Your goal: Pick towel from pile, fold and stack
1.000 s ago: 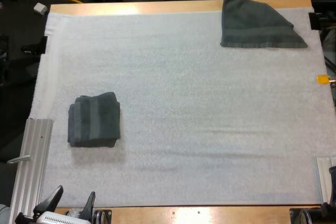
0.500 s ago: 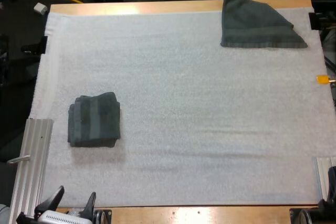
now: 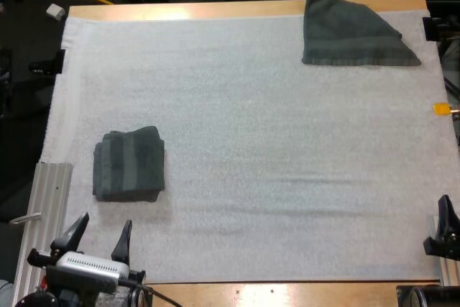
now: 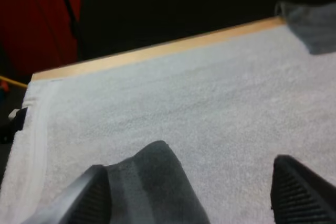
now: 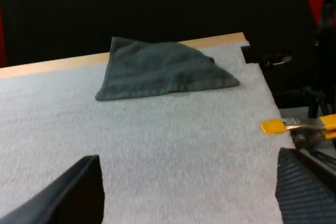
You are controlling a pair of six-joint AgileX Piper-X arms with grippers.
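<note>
A dark grey-green towel (image 3: 352, 32) lies loosely at the mat's far right corner, one edge over the wooden rim; it is also seen ahead of my right gripper as the towel (image 5: 163, 70). A folded towel (image 3: 129, 164) rests at the mat's left, and its top (image 4: 155, 182) shows beyond my left fingers. My left gripper (image 3: 100, 234) hovers open at the near edge, just short of the folded towel. My right gripper (image 5: 189, 192) stands open with nothing between its fingers, high over the mat's near right corner (image 3: 444, 229).
An aluminium rail (image 3: 44, 224) runs along the mat's near left side, next to my left arm. A second metal piece (image 3: 440, 246) sits at the near right edge. The white mat (image 3: 273, 156) stretches bare between the two towels.
Both arms have come forward over the near edge of the mat. My left gripper is closer to the folded towel, and my right gripper has come further into sight at the near right corner.
</note>
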